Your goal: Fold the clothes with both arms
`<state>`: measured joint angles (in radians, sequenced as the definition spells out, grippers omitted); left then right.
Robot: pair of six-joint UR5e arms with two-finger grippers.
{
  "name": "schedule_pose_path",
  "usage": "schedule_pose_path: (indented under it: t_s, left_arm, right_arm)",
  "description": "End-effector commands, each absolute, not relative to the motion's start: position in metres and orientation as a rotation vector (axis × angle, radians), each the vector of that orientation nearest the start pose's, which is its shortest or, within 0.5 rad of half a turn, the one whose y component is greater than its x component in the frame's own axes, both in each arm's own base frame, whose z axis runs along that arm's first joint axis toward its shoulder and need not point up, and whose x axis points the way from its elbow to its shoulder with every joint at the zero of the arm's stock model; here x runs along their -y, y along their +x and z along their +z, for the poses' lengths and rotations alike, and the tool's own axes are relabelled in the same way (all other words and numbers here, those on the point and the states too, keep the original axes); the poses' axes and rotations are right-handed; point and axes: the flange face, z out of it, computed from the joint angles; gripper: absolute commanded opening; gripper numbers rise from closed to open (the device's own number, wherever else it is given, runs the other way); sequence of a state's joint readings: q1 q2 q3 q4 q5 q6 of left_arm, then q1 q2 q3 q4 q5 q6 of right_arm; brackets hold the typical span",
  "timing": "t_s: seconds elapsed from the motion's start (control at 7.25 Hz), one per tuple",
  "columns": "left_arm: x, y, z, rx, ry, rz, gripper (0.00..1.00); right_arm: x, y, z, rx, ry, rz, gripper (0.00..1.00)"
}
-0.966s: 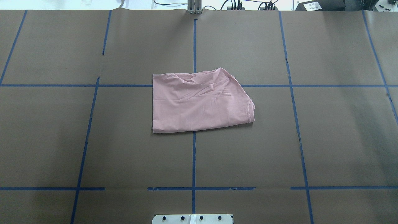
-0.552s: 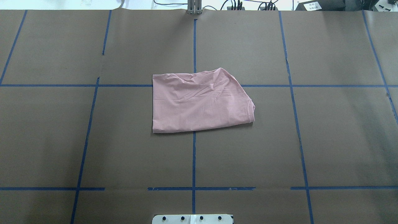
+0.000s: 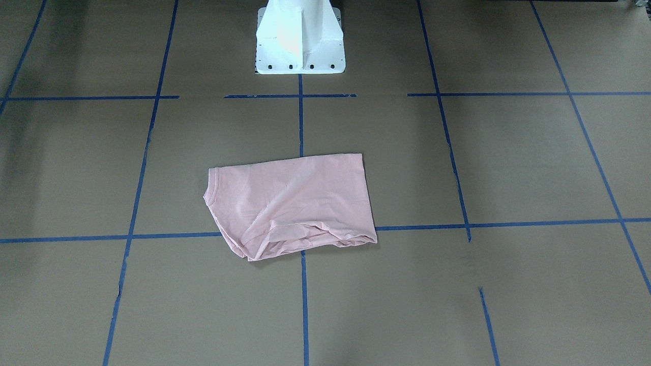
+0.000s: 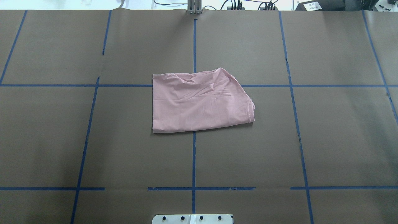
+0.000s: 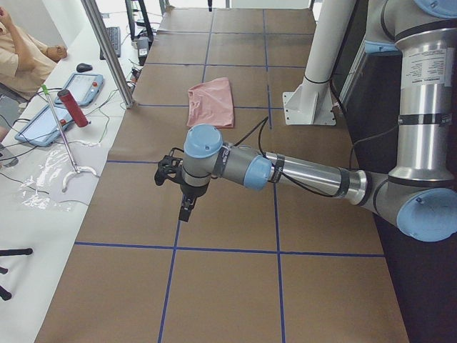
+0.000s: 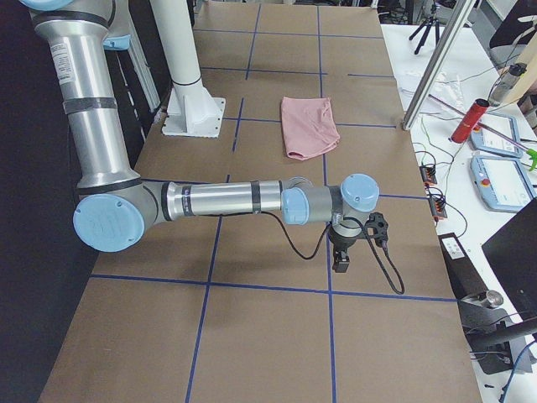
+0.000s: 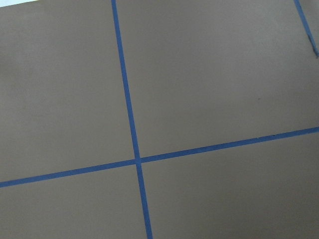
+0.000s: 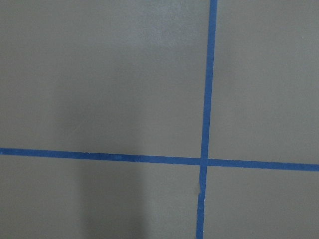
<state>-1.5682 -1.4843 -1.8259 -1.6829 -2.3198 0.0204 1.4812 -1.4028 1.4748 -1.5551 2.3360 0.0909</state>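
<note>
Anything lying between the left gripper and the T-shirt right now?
No. In the exterior left view, only bare brown table paper crossed by blue tape lines separates the left gripper from the T-shirt.

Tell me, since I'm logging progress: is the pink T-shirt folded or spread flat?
Folded. The T-shirt lies as a compact block, with stacked layers bunched along its far edge and no print showing.

Nothing visible has changed in the overhead view; the T-shirt (image 4: 199,102) keeps its place and creases.
</note>
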Motion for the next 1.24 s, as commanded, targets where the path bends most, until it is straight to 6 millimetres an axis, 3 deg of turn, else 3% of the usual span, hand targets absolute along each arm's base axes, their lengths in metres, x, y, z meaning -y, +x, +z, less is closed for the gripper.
schedule_pose_path:
  t_s: [0.0, 0.14, 0.28, 0.41, 0.55, 0.83, 0.97, 1.1]
  left_arm:
    - [0.463, -0.065, 0.586, -0.742, 0.204, 0.135, 1.0]
    - [0.461, -0.062, 0.602, -0.776, 0.17, 0.123, 1.0]
    - [0.453, -0.064, 0.609, -0.767, 0.175, 0.124, 1.0]
    - [0.452, -0.065, 0.62, -0.725, 0.184, 0.127, 1.0]
    - [0.452, -0.06, 0.628, -0.805, 0.153, 0.12, 1.0]
    - [0.443, -0.064, 0.628, -0.848, 0.152, 0.106, 1.0]
    - [0.438, -0.064, 0.64, -0.852, 0.134, 0.096, 1.0]
    - [0.44, -0.064, 0.64, -0.852, 0.138, 0.098, 1.0]
  right_arm:
    - [0.562, 0.015, 0.635, 0.743, -0.012, -0.024, 1.0]
    - [0.543, 0.017, 0.651, 0.753, -0.038, -0.013, 1.0]
    - [0.538, 0.028, 0.655, 0.759, -0.038, 0.011, 1.0]
    - [0.539, 0.028, 0.654, 0.759, -0.038, 0.01, 1.0]
    - [0.537, 0.028, 0.656, 0.76, -0.041, 0.014, 1.0]
    - [0.541, 0.027, 0.65, 0.764, -0.032, 0.009, 1.0]
    - [0.541, 0.028, 0.655, 0.76, -0.039, 0.012, 1.0]
    - [0.547, 0.028, 0.642, 0.765, -0.019, 0.006, 1.0]
